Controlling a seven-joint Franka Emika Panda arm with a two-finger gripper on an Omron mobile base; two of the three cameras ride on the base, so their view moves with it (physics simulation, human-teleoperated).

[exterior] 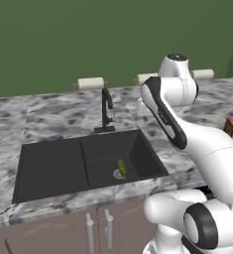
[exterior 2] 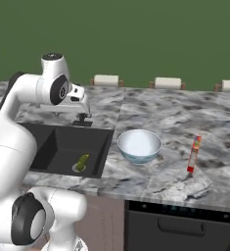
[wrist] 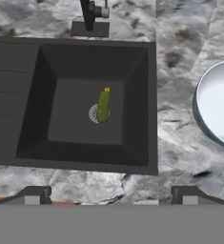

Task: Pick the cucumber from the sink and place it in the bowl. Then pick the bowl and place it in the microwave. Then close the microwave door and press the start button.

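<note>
So the cucumber [wrist: 103, 106] is lying on the floor of the sink [wrist: 137, 105], in the right basin, right across the round drain [wrist: 94, 113]. The claw [wrist: 111, 194] hangs high above the sink, jaws spread as wide as they go, nothing in them.

First step is the pick. I'd centre over the cucumber's middle and turn the wrist so the fingers close across its short width, not end to end. It's round and sitting on a drain, so it may roll if only one finger touches first.

Room-wise: the basin walls slope in, but the cucumber sits about mid-floor, well apart from them. The faucet [exterior: 106, 110] stands at the far rim, so come straight down and lift straight up. The bowl [exterior 2: 139, 145] waits on the worktop [exterior 2: 175, 122] just right of the sink, with a slim red box [exterior 2: 194, 154] further right, clear of the path.
</note>
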